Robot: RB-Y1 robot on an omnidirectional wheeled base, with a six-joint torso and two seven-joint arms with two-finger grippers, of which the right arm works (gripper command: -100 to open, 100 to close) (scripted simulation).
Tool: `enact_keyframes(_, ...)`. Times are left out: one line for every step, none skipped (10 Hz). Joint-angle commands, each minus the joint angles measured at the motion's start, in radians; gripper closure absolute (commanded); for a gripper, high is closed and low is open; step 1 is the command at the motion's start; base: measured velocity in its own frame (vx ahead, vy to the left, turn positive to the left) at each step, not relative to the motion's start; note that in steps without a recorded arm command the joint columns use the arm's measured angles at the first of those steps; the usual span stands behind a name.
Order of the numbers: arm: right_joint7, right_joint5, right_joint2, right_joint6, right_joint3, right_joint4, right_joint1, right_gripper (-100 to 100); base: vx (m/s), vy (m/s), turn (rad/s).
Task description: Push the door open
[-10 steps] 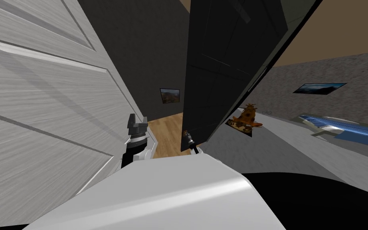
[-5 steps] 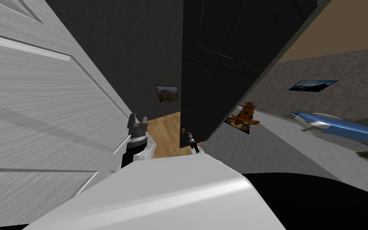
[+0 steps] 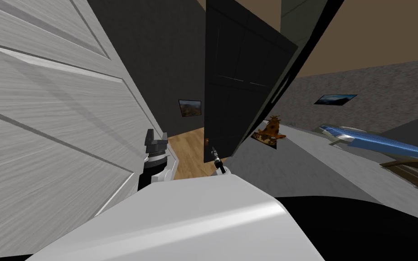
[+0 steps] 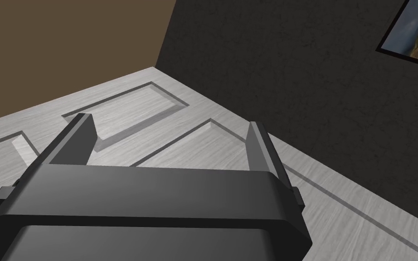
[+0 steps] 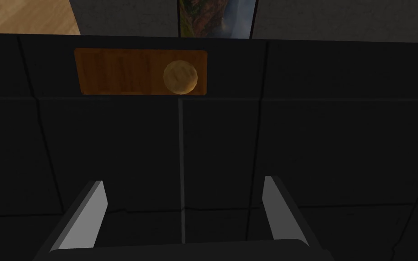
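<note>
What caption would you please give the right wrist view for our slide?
Open right gripper facing the dark door, short of its round knob on a brown plate.

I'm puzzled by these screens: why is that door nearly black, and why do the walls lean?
Head view: a wide, rolled lens splays the walls; the dark door looks unlit, the pale panelled door bright. Right wrist view: that door's face is dim; only its brown plate and knob show colour.
</note>
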Motion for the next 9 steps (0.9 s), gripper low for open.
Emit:
enact_keyframes(-0.002, -0.002, 0.011, 0.003, 0.0, -0.001, -0.001, -100, -0.212, 0.019, -0.028)
enact_keyframes(-0.002, -0.001, 0.006, 0.001, 0.0, 0.002, -0.003, -100, -0.102, 0.011, -0.007)
enact_keyframes(0.0, -0.003, 0.0, -0.002, -0.003, 0.005, -0.002, -100, 0.08, 0.022, 0.03)
enact_keyframes(0.001, -0.003, -0.002, -0.003, -0.004, 0.005, -0.002, -100, 0.161, 0.016, 0.016)
enact_keyframes(0.003, -0.004, -0.005, -0.005, -0.006, 0.007, -0.002, -100, 0.187, 0.036, 0.019)
enact_keyframes(0.004, -0.005, -0.007, -0.008, -0.008, 0.008, -0.001, -100, 0.214, 0.074, 0.024)
enact_keyframes(0.006, -0.006, -0.008, -0.011, -0.01, 0.01, -0.001, -100, 0.222, 0.077, 0.024)
enact_keyframes(0.008, -0.006, -0.009, -0.014, -0.012, 0.011, -0.001, -100, 0.212, 0.047, 0.024)
enact_keyframes(0.01, -0.007, -0.008, -0.016, -0.014, 0.013, -0.001, -100, 0.2, 0.058, 0.037)
